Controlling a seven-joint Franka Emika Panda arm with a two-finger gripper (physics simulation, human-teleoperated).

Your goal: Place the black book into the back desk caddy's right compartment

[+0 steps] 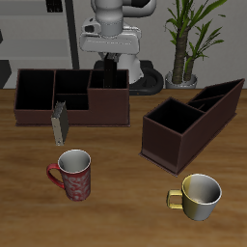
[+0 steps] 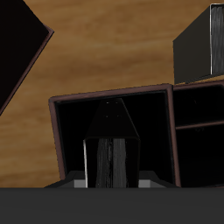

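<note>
I hold the black book (image 2: 112, 149) clamped between my gripper (image 2: 112, 179) fingers, hanging upright over the back desk caddy (image 1: 72, 111). Seen from my wrist, the book's pale page edge points down into the caddy's right compartment (image 2: 114, 114), above its dark floor and inside its walls. I judge it stiff and light, a thin hardcover whose smooth boards could slip if I ease off too soon. Pinching the flat covers near the top edge suits it best, since that keeps it plumb. The grey book (image 1: 59, 124) stands upright in front of the caddy.
</note>
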